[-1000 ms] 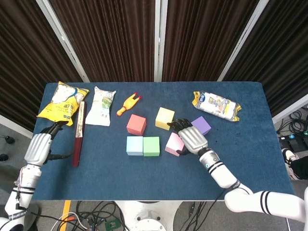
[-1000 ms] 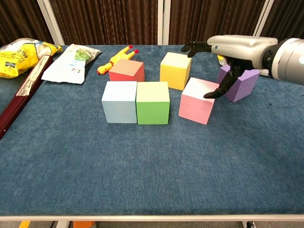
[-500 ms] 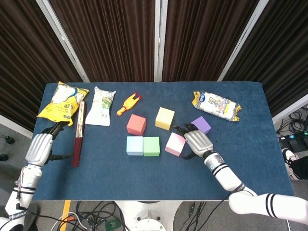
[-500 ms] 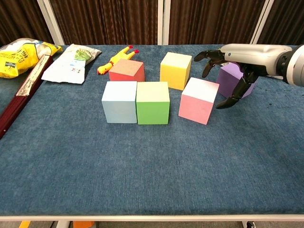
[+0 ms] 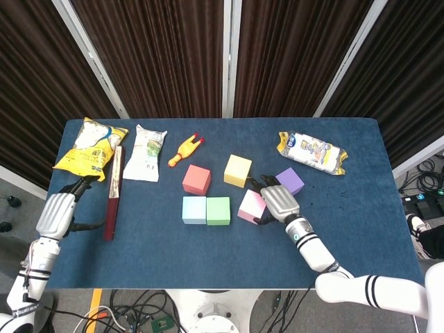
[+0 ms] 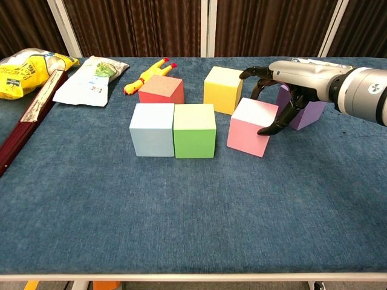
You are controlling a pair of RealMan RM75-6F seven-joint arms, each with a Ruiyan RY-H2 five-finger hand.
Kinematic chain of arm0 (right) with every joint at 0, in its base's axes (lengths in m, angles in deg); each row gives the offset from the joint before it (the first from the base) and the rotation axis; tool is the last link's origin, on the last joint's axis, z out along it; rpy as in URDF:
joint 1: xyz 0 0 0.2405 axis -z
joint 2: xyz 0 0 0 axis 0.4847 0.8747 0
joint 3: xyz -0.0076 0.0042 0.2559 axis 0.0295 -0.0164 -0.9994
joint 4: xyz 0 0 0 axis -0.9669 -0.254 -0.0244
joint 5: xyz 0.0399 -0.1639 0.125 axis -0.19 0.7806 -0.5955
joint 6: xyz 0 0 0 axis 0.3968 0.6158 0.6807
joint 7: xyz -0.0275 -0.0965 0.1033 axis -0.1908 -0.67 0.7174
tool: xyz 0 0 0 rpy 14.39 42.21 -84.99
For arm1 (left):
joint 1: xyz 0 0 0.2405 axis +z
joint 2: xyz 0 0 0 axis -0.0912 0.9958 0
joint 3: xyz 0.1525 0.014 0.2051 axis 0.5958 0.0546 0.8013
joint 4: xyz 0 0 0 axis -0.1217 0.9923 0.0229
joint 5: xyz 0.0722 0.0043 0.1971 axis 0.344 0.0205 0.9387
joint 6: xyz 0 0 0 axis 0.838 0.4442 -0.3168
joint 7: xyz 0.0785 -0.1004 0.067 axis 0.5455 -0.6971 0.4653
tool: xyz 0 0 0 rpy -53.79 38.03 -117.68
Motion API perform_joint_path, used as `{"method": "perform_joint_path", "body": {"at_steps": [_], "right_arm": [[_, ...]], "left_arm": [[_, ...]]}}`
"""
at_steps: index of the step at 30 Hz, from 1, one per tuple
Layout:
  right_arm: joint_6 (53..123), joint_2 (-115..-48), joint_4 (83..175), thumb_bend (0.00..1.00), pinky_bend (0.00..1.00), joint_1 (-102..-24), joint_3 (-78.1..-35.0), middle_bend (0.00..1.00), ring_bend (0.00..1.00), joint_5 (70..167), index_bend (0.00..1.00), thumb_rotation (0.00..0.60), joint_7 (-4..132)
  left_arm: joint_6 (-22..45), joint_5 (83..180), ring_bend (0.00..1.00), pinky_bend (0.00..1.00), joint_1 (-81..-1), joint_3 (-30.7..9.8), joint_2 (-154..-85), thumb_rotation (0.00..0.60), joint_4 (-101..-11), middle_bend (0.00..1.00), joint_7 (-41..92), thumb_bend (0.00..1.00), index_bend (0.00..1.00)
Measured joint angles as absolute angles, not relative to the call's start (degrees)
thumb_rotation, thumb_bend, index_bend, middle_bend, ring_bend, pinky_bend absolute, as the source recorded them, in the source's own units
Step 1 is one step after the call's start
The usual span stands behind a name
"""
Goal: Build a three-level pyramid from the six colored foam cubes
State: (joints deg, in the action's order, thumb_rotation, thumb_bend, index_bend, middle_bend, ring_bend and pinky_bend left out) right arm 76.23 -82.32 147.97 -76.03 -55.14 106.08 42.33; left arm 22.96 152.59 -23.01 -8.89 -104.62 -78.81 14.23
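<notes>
Pink cube (image 6: 252,127) on table just right of green cube (image 6: 195,130), small gap between. Right hand (image 6: 284,90) curled over its far-right edge, apparently touching, not lifting. Left hand (image 5: 59,209) idle, open, at table's edge. Foam: probably light, soft, grippy; best squeezed across opposite side faces.

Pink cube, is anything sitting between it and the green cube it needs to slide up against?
Nothing visible does. Only bare tabletop separates the pink cube from the green cube; the right hand sits on its far side.
</notes>
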Motion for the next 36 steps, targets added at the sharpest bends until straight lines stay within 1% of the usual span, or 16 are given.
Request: {"method": "perform_joint_path", "body": {"at_steps": [4,6,11,16,24,30,36], "right_arm": [[76.03,-83.09,146.83,0.24,0.00,-76.08,-55.44,0.36,0.08,107.22,0.10,0.600,43.47],[75.92,-83.06,146.50,0.27,0.00,-75.93,-55.41,0.37,0.09,108.57,0.11,0.600,44.28],[74.87,-81.28,146.35,0.27,0.00,-75.30,-54.97,0.37,0.09,113.68,0.12,0.600,47.62],[72.95,-78.45,146.06,0.27,0.00,-74.57,-54.32,0.36,0.09,120.96,0.12,0.600,54.38],[69.07,-75.63,142.88,0.22,0.00,-75.13,-52.38,0.35,0.08,134.56,0.12,0.600,66.92],[68.68,-76.02,137.32,0.21,0.00,-76.68,-50.84,0.35,0.08,142.32,0.12,0.600,73.48],[69.78,-77.37,133.55,0.20,0.00,-78.03,-49.49,0.34,0.08,146.69,0.12,0.600,77.65]], "left_arm": [[22.97,152.68,0.25,0.28,-22.92,-8.74,-104.58,0.600,-78.77,0.17,14.15,0.07,0.17],[23.00,152.68,0.25,0.28,-22.87,-8.72,-104.49,0.600,-78.79,0.17,14.12,0.07,0.17],[23.05,152.57,0.25,0.28,-22.79,-8.75,-104.32,0.600,-78.92,0.17,14.23,0.07,0.17],[23.01,152.46,0.25,0.28,-22.83,-8.81,-104.34,0.600,-79.11,0.17,14.62,0.07,0.17],[22.86,152.05,0.25,0.28,-22.88,-8.96,-103.94,0.600,-79.95,0.17,15.52,0.07,0.17],[22.77,151.79,0.25,0.28,-22.89,-9.02,-103.77,0.600,-80.37,0.17,16.11,0.07,0.17],[22.73,151.47,0.25,0.28,-22.83,-9.09,-103.69,0.600,-80.63,0.17,16.45,0.07,0.17]]}}
